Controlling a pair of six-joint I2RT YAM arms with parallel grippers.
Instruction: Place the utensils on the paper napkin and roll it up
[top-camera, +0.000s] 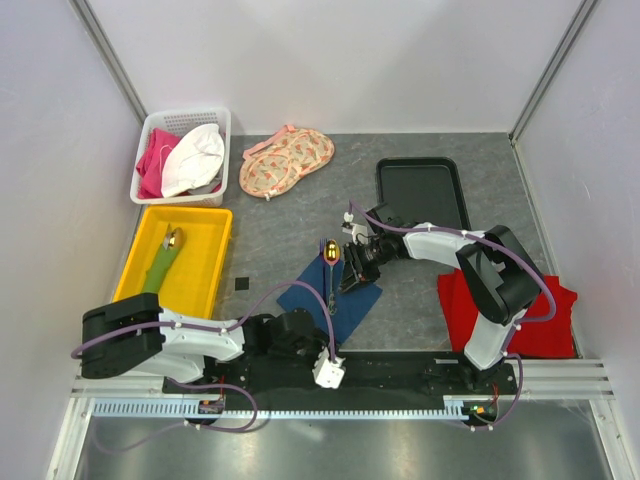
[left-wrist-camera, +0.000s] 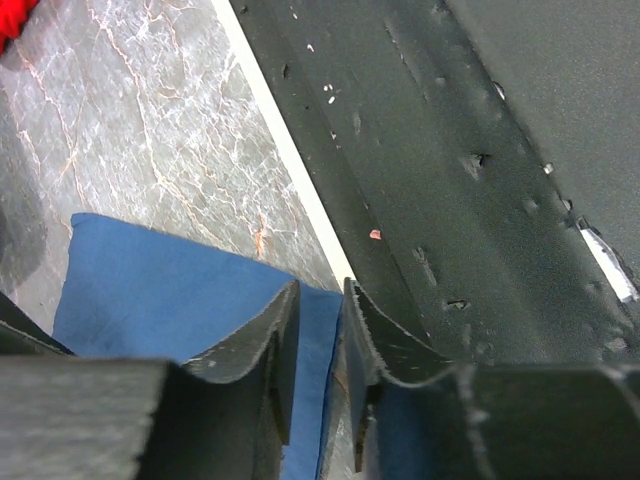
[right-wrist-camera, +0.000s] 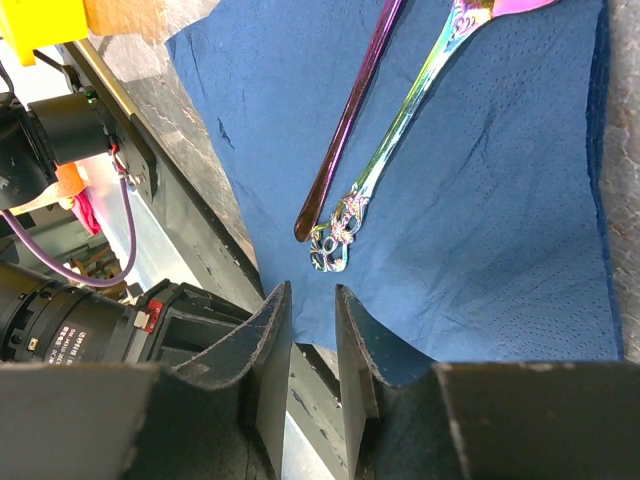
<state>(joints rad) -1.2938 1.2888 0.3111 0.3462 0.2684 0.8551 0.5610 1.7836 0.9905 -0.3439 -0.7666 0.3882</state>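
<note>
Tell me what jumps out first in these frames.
The navy paper napkin at the table's front centre stands out first. A gold-headed spoon and a purple fork lie on it, and the right gripper is over its edge, jaws nearly together and holding nothing. Next come the bright yellow bin at left and the red cloth beside the right arm's base.

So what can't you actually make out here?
Heads of the utensils: right wrist view, cut off by the top edge.
Whether the left gripper pinches the paper napkin: left wrist view, its own fingers hide the contact.
</note>
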